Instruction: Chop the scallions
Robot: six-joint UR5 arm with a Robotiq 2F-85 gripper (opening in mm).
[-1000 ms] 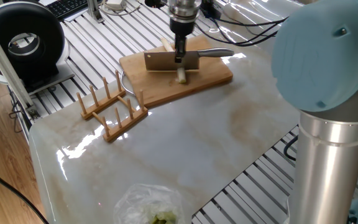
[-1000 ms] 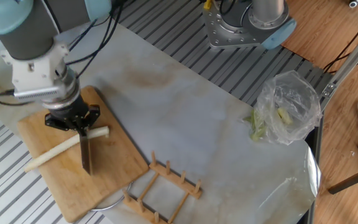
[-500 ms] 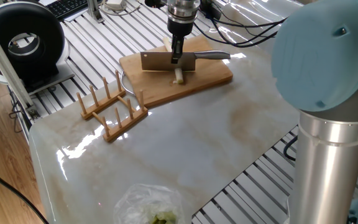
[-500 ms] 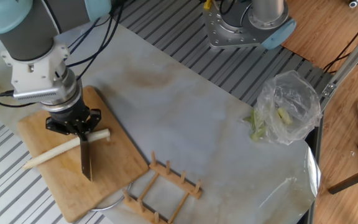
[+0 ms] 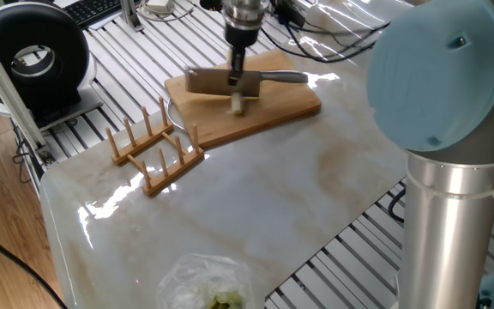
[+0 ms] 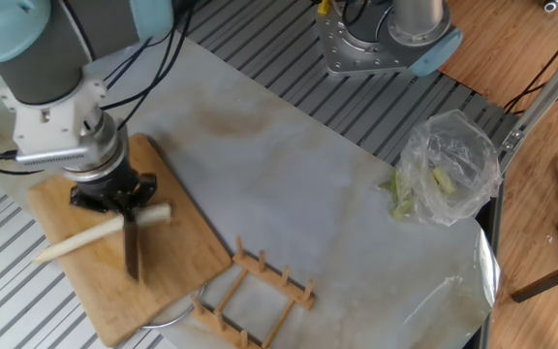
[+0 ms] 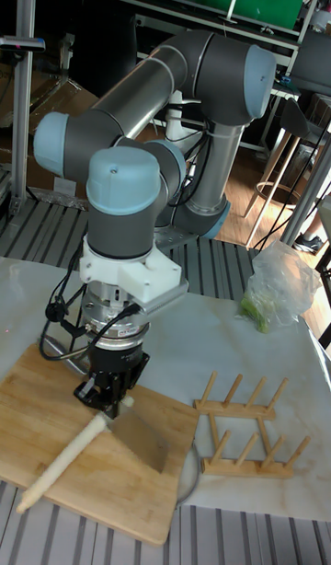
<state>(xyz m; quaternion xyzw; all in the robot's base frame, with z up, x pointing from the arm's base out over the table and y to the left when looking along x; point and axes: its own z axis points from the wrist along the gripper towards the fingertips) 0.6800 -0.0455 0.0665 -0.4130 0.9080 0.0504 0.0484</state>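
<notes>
We see the gripper (image 6: 124,201) closed tight on the cleaver (image 6: 131,247) | the blade hangs just over the scallions (image 6: 80,238) | the scallions lie across the wooden board (image 6: 177,257) on the surface (image 6: 308,194) | a wooden rack (image 6: 260,286) sits near the board | a plastic bag (image 6: 449,165) is far off.

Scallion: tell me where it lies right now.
In the other fixed view, the scallion lies across the cutting board at lower left, under the gripper.
</notes>
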